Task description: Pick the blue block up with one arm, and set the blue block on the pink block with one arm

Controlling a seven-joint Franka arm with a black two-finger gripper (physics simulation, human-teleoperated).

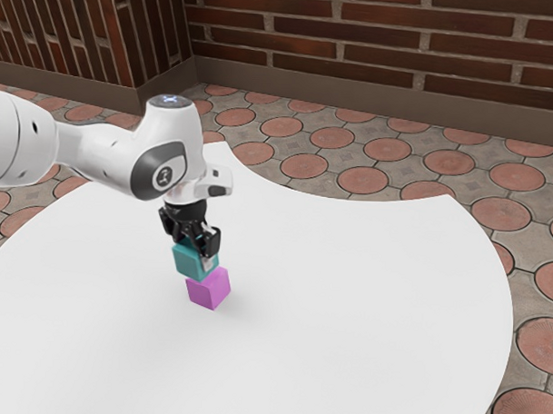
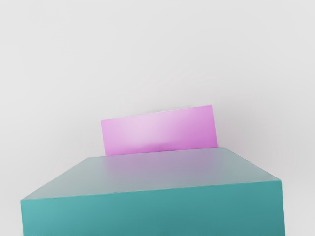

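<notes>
Tool point(image 1: 199, 243) clamps the blue block point(image 1: 193, 259), which sits just over the pink block point(image 1: 209, 287) on our desk point(image 1: 364, 301), slightly left of it. We judge we are placing; next, we centre, lower, then let go

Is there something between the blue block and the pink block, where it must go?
Nothing visible. The tool grips the blue block right over the pink block; whether the two blocks touch, I cannot tell.

blue block point(image 2: 152, 196): cut by edge | pink block point(image 2: 158, 129): partly hidden behind it
</notes>
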